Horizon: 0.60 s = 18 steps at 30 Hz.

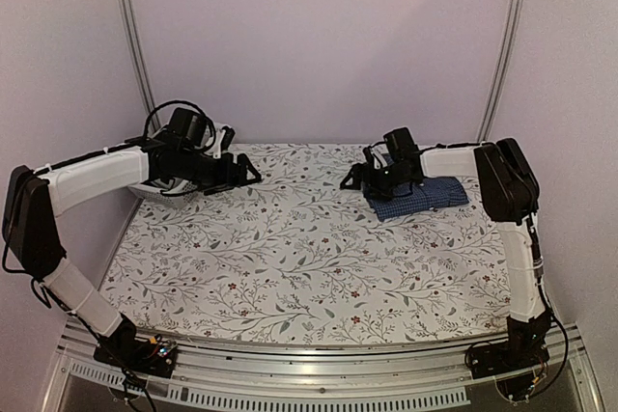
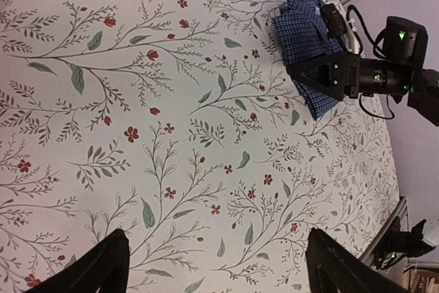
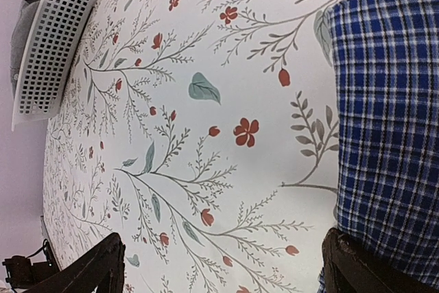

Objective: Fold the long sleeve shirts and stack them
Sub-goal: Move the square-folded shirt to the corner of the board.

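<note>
One long sleeve shirt, dark blue with fine light checks [image 1: 425, 194], lies folded at the table's back right. It also shows in the left wrist view [image 2: 302, 36] and fills the right side of the right wrist view [image 3: 387, 114]. My right gripper [image 1: 355, 174] [image 3: 223, 272] hovers open just left of that shirt, its right finger [image 3: 363, 265] over the shirt's edge, with nothing between the jaws. At the back left my left gripper [image 1: 249, 173] [image 2: 219, 272] stands open over bare tablecloth, holding nothing. Grey cloth [image 3: 20, 32] shows inside a basket; I cannot tell whether it is a shirt.
The table [image 1: 290, 258] wears a white floral cloth. A white perforated basket [image 3: 51, 46] stands at the far left edge, behind the left arm. A wall with two metal rails [image 1: 130, 36] closes the back.
</note>
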Tool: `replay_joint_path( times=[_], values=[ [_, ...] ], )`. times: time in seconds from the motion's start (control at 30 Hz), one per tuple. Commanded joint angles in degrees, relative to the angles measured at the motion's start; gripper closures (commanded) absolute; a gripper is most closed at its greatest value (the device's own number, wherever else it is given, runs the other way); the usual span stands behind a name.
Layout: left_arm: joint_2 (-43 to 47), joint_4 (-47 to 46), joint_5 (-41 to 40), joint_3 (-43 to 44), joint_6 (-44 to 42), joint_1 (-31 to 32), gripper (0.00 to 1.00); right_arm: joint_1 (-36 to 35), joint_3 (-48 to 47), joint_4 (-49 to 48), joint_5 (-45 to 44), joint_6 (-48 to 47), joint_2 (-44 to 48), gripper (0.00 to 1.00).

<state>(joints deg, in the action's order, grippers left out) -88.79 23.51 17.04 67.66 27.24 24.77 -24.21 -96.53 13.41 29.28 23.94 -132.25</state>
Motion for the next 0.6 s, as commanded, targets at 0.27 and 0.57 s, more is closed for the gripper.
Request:
replay_joint_path(
  times=[0.27, 0.57],
  values=[
    [0.5, 1.1, -0.5, 1.2, 0.4, -0.5, 0.11, 7.1, 0.5, 1.4, -1.9, 0.7, -2.0, 0.01],
    [-0.9, 0.2, 0.5, 1.7, 0.8, -0.1, 0.11, 9.7, -2.1, 1.4, -1.4, 0.2, -2.8, 0.01]
  ],
)
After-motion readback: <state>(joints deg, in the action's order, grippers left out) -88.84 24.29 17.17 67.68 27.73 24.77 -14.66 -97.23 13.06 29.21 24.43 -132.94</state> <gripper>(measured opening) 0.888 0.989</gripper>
